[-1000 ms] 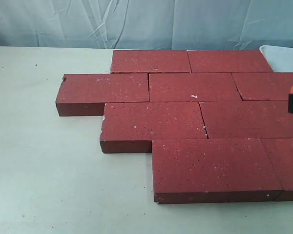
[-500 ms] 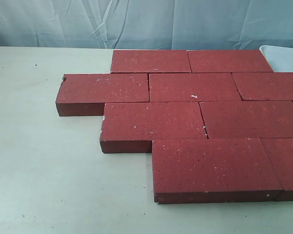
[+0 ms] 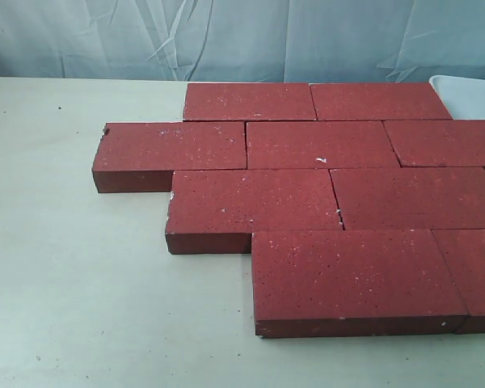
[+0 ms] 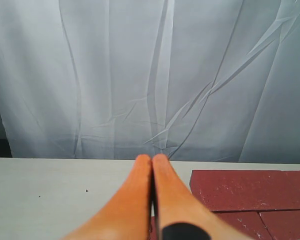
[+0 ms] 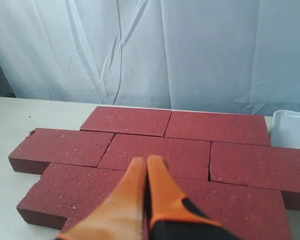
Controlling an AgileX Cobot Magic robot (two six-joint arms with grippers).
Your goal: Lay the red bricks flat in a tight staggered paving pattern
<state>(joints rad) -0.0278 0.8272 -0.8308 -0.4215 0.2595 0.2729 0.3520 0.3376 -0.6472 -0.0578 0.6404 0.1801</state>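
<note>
A wrinkled pale blue-white curtain [image 3: 226, 36] hangs behind a cream tabletop [image 3: 81, 267] where flat, dark-red speckled rectangular bricks [image 3: 307, 186] lie in a staggered pattern.

The nine bricks sit in four offset rows, edge to edge, with thin seams between them. They spread below and ahead of the right gripper [image 5: 146, 161], whose orange fingers are pressed together on nothing. The left gripper [image 4: 152, 159] is likewise clenched and empty, poised over bare table with a corner of the brickwork close beside its fingertips. A white plastic tub [image 3: 469, 93] peeks in past the far row, beyond the right gripper.
</note>
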